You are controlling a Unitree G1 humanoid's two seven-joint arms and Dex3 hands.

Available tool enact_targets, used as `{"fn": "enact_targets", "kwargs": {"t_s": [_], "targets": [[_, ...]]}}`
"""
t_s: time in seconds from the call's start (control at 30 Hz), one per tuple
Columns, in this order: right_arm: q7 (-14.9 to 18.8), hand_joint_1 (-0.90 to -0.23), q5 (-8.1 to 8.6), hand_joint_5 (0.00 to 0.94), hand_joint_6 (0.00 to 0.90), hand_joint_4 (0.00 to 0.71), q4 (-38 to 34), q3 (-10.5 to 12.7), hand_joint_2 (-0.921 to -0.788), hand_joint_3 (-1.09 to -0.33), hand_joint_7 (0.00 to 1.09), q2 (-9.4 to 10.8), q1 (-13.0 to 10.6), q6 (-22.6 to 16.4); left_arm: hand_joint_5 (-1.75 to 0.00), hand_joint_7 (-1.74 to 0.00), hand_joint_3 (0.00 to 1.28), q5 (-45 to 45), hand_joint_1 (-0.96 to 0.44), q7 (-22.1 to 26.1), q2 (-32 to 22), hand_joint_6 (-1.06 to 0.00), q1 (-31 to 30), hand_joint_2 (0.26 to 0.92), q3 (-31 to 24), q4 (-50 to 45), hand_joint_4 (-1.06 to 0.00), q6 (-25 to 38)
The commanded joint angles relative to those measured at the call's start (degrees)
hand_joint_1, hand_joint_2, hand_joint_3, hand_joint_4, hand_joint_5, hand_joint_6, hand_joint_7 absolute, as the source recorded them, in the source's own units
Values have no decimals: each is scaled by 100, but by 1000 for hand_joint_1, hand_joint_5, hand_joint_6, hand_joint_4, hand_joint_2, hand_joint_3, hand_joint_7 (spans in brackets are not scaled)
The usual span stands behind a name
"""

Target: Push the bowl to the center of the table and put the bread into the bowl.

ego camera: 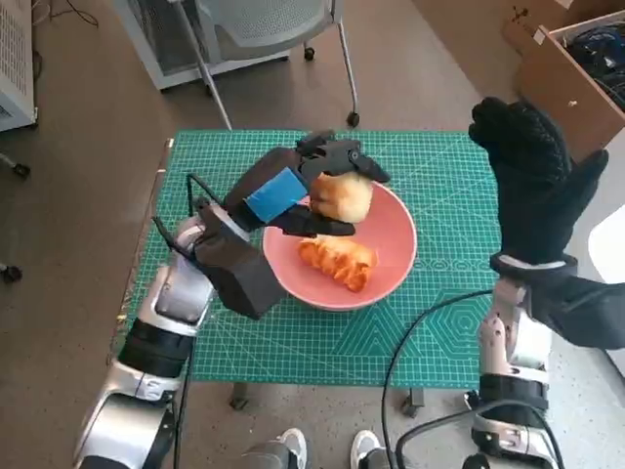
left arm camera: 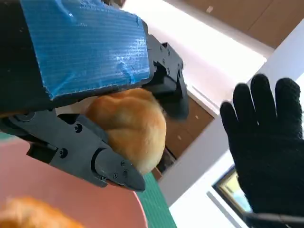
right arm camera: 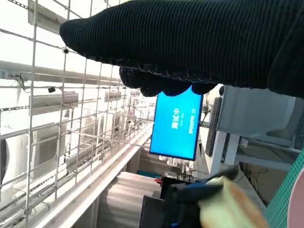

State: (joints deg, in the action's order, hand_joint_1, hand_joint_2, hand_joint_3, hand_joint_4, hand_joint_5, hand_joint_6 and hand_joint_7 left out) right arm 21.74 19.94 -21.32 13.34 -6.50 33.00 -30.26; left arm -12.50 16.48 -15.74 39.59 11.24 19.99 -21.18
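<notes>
A pink bowl (ego camera: 393, 256) sits near the middle of the green cutting mat, and a twisted golden pastry (ego camera: 339, 262) lies inside it. My left hand (ego camera: 311, 188) holds a round golden bread roll (ego camera: 341, 198) over the bowl's far left rim. The left wrist view shows the roll (left arm camera: 127, 124) clamped between the black fingers (left arm camera: 102, 164), above the bowl rim (left arm camera: 76, 194). My right hand (ego camera: 530, 177) is raised above the table's right edge, fingers spread, holding nothing; it also appears in the left wrist view (left arm camera: 266, 147).
The green mat (ego camera: 439, 332) covers the small table. An office chair (ego camera: 264, 29) stands behind the table and a cardboard box (ego camera: 576, 68) sits at the back right. A person's feet (ego camera: 322, 449) show at the table's near edge.
</notes>
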Motion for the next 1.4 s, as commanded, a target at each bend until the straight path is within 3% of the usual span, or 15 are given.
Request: {"fn": "enact_targets", "kwargs": {"t_s": [0.03,0.47,0.73,1.03,1.4], "targets": [[-61,-611,-3,2,39,226,74,-15,-921,-747,519,-13,-121,134,-19,-320,216,352,-674,222,79,-55,-170,921,-100,-14,-39,105],[-159,-614,-109,8,19,240,132,-71,-921,-747,511,3,-12,148,1,-217,438,980,-790,356,369,0,-277,921,-376,431,1,-358],[-204,-621,-175,10,20,248,113,-104,-921,-749,515,-25,62,123,1,-181,446,1370,-791,409,480,1,-278,921,-637,416,1,-405],[-207,-621,-202,9,25,249,98,-102,-921,-749,525,-49,164,153,1,-161,462,2018,-757,423,571,1,-341,921,-1053,-104,1,-12],[-194,-639,-163,7,31,249,216,-88,-921,-738,532,-102,241,306,1,-203,369,2646,-726,296,717,1,-432,921,-1474,-581,1,453]]}}
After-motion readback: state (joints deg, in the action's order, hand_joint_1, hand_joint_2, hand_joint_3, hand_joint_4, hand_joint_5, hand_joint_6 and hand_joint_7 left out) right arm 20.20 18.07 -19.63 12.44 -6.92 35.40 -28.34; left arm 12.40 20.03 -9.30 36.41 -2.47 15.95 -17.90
